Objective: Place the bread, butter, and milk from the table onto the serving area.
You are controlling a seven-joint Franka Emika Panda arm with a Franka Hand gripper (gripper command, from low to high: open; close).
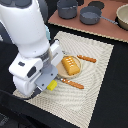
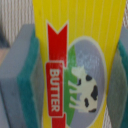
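**A:** What is the claw [image 2: 64,75] doing?

**B:** It is clamped on the butter [image 2: 75,60]. In the wrist view the yellow box fills the space between the two grey, teal-lined pads [image 2: 22,80], and both pads press against its sides. The red band reading BUTTER and the cow picture on the label face the camera.

**A:** Can you see that from the exterior view too?

**B:** Only partly. The white arm [image 1: 30,37] covers most of the claw there. A small yellow corner of the butter [image 1: 51,85] pokes out under the arm's lower end, over the serving area [image 1: 100,60], the striped cream mat.

**A:** Is the butter resting on the mat?

**B:** I cannot tell; the arm hides the underside.

**A:** Where is the bread?

**B:** The bread [image 1: 71,65] lies on the round tan plate [image 1: 60,67], just beside the claw, on the side toward the exterior view's right. One orange-handled piece of cutlery [image 1: 73,83] lies next to the claw, close to the yellow corner. A second one [image 1: 86,58] sits beyond the plate, farther from the claw.

**A:** And the milk?

**B:** Not visible in either view.

**A:** Anything else?

**B:** Well away from the claw, past the far edge of the mat, a brown board [image 1: 105,27] carries grey pots [image 1: 90,15]. The black counter [image 1: 112,100] surrounds the mat.
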